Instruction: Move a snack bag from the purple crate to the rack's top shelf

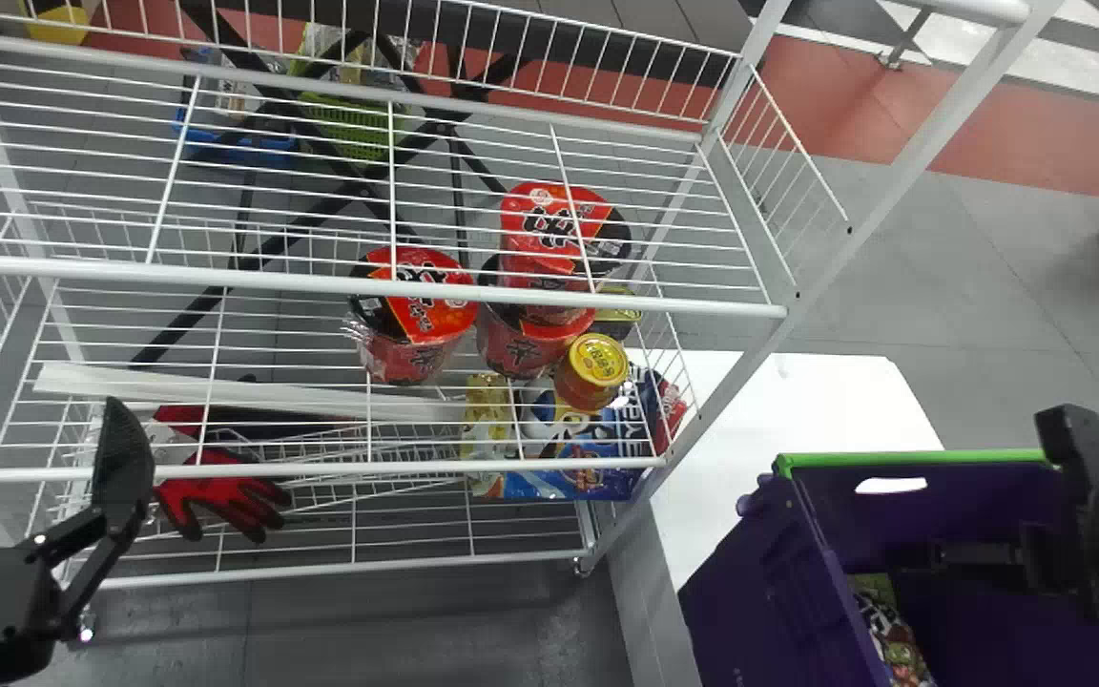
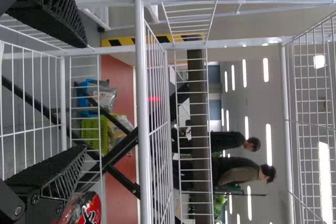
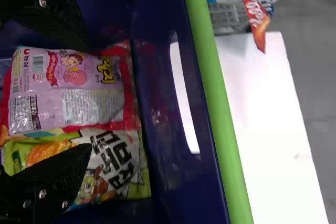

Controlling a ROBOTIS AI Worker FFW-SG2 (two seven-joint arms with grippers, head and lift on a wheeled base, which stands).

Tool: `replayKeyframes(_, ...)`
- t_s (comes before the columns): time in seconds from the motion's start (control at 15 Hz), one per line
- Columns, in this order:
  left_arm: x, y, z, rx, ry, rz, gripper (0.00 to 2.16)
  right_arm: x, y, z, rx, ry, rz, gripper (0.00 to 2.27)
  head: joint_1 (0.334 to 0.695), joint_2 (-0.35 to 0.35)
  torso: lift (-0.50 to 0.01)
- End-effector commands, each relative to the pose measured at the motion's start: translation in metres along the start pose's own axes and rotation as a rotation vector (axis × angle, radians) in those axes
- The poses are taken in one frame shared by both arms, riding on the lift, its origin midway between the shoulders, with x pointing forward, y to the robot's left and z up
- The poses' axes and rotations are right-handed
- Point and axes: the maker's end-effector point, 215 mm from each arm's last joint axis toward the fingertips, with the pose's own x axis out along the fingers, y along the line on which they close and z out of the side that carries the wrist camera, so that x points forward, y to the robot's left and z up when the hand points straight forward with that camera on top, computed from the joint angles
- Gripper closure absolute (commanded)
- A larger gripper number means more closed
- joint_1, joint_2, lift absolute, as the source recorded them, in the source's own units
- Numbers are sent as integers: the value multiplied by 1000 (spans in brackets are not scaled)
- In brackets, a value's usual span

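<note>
On the head view's clock, our right gripper (image 1: 984, 565) is at four o'clock, fingers apart over a pink snack bag (image 3: 73, 93) and a green-and-white snack bag (image 3: 113, 156) in the purple crate (image 1: 759, 592). Our left gripper (image 1: 122, 468) is at eight, fingers apart. Beyond the crate we see the white counter (image 1: 731, 401); toward eleven, the wire rack (image 1: 368, 284) bears red cups (image 1: 416, 305).

your purple crate (image 1: 960, 487) cut off by the head view's edges, a snack bag (image 1: 896, 644) partly hidden from you behind its side wall (image 1: 764, 582)
</note>
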Motion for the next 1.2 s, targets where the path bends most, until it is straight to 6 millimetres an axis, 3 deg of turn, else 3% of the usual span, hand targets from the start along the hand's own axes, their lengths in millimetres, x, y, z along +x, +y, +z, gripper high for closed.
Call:
replayKeyframes(0.0, 0, 1, 0, 1, -1, 1, 137, 25, -10, -22, -59, 99, -19, 194, 695, -350, -452)
replayKeyframes(0.33, 2, 0, 1, -2, -4, -3, 137, 60, -13, -71, -137, 269, -46, 194, 695, -350, -452)
replayKeyframes(0.87, -1, 7, -8, 3, 13, 1, 137, 103, 5, -132, -156, 312, 24, 194, 695, -350, -452)
replayKeyframes(1.13, -2, 6, -10, 4, 16, -5, 137, 112, 7, -140, -171, 281, 39, 194, 695, -350, -452)
